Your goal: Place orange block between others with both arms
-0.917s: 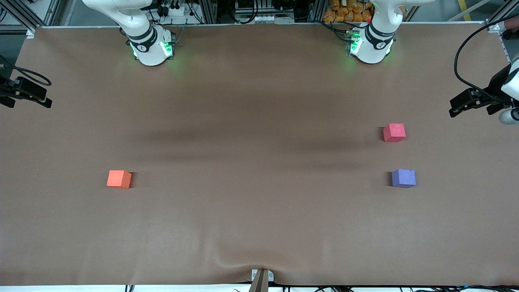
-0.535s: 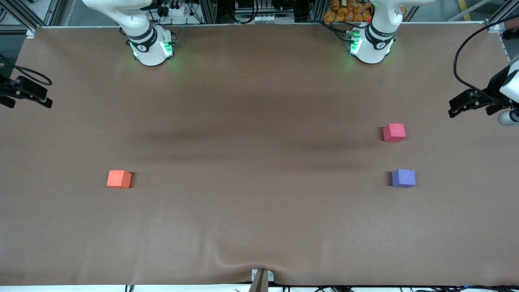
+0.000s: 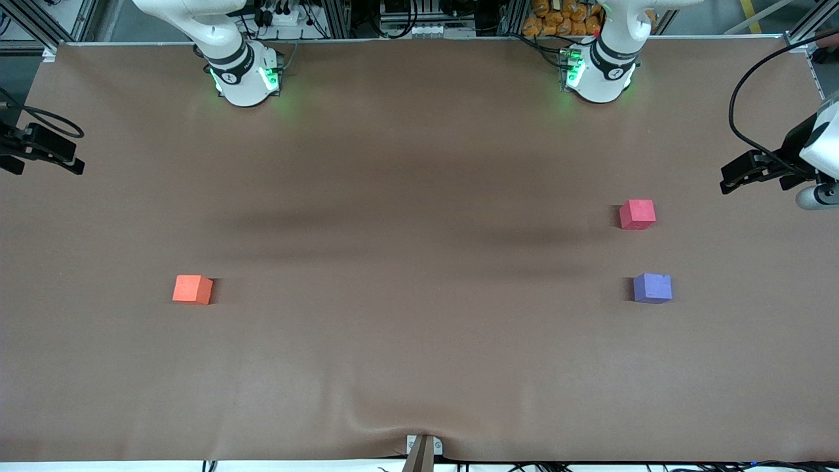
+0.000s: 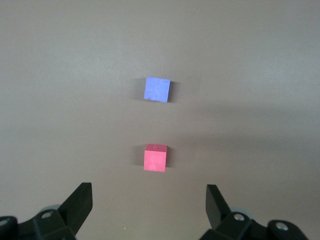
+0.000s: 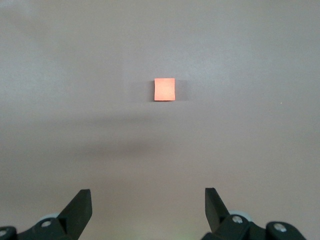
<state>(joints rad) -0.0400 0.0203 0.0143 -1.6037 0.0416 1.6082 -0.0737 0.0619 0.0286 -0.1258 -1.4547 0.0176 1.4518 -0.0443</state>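
Note:
The orange block (image 3: 193, 289) (image 5: 164, 89) lies alone on the brown table toward the right arm's end. The others stand toward the left arm's end: a red-pink cube (image 3: 637, 214) (image 4: 155, 158) and, nearer the front camera with a gap between them, a purple-blue cube (image 3: 652, 288) (image 4: 157, 89). My left gripper (image 3: 737, 174) (image 4: 148, 189) hangs open and empty over the table's end by those two cubes. My right gripper (image 3: 69, 160) (image 5: 148, 192) hangs open and empty over the opposite end, apart from the orange block.
The brown table cover (image 3: 419, 196) has a wrinkle at its front edge above a small bracket (image 3: 423, 449). Both green-lit arm bases (image 3: 246, 78) (image 3: 596, 75) stand along the table's back edge. Cables and clutter lie off the table past the bases.
The left gripper has barely moved. The right gripper and all three cubes have not moved.

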